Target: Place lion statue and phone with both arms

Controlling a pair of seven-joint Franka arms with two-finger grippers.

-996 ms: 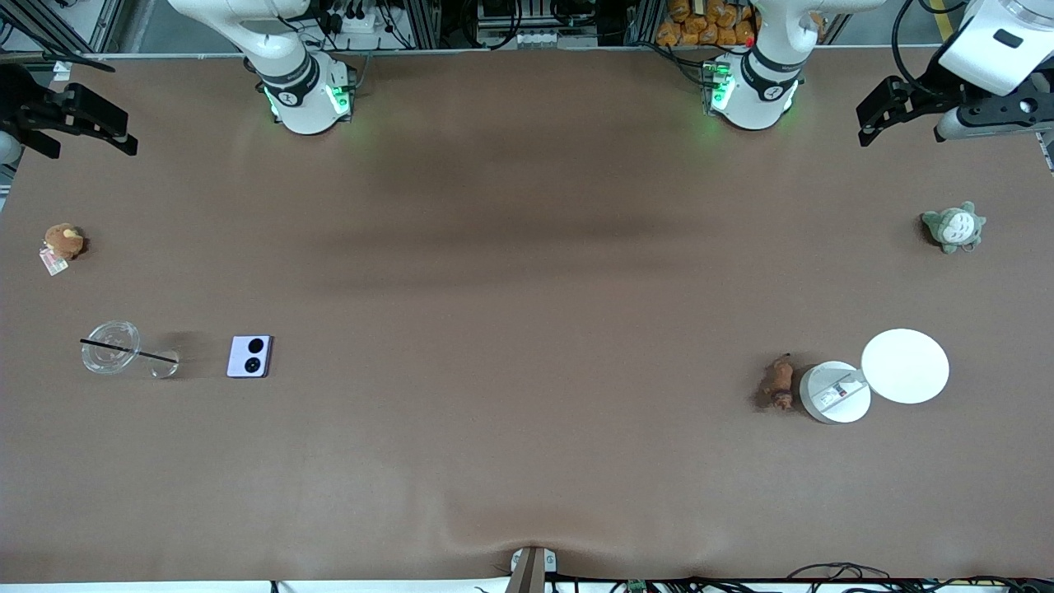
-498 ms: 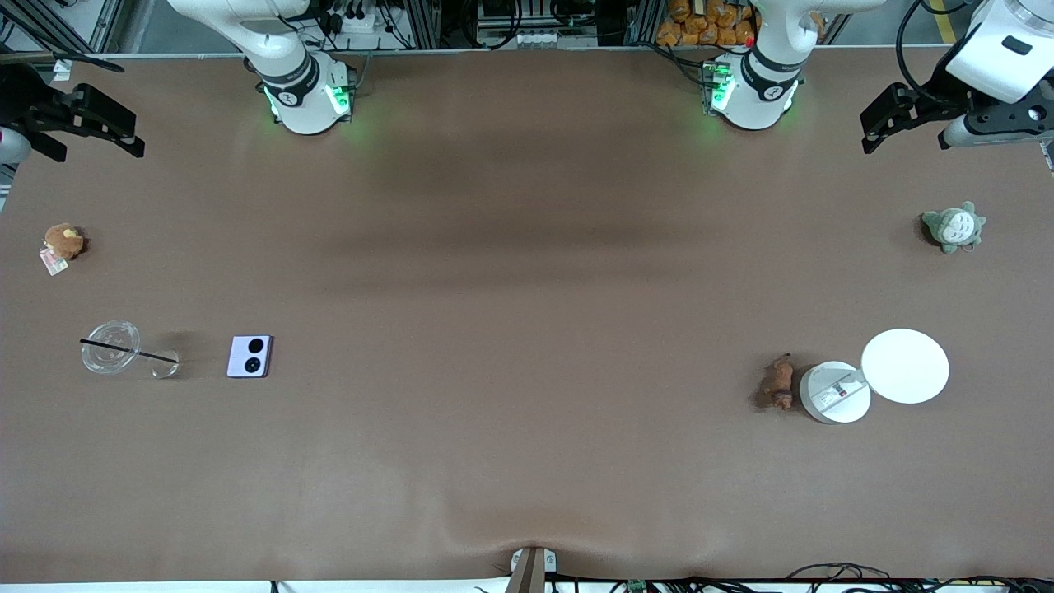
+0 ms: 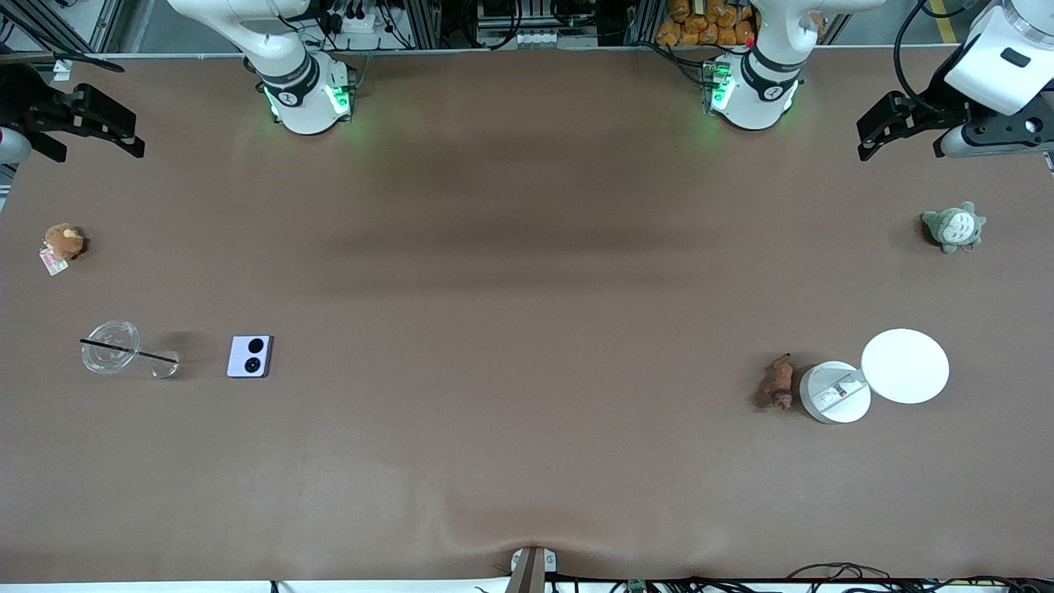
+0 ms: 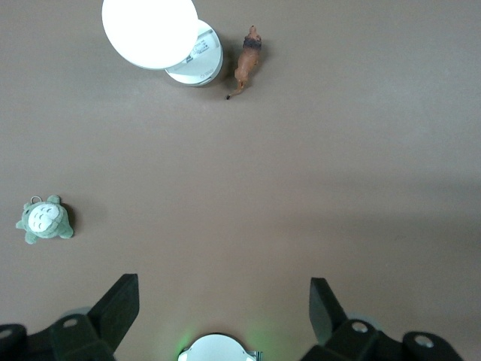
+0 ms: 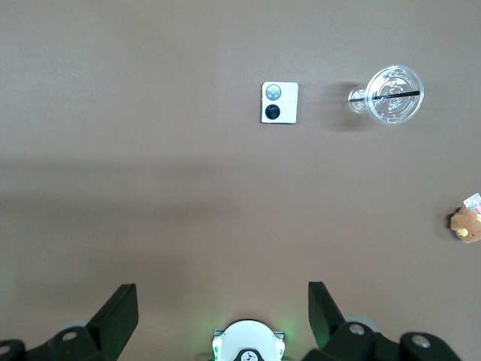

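The lion statue (image 3: 778, 383), a small orange-brown figurine, lies on the table toward the left arm's end, right beside a white round container. It also shows in the left wrist view (image 4: 246, 62). The phone (image 3: 249, 356), pale lilac with two black circles, lies flat toward the right arm's end and shows in the right wrist view (image 5: 279, 102). My left gripper (image 3: 877, 128) hangs open and empty, high over the table's corner near its base; its wide-open fingers show in its wrist view (image 4: 224, 289). My right gripper (image 3: 123, 132) is open and empty over the other corner (image 5: 223, 297).
A white round container (image 3: 834, 393) and a white disc (image 3: 904, 366) lie beside the lion. A grey-green plush (image 3: 953, 227) sits at the left arm's end. A brown plush (image 3: 62, 240) and a tipped clear cup with a black straw (image 3: 109, 347) are at the right arm's end.
Both grippers have shifted slightly at their corners. The lion statue, the phone and the other objects have not moved.
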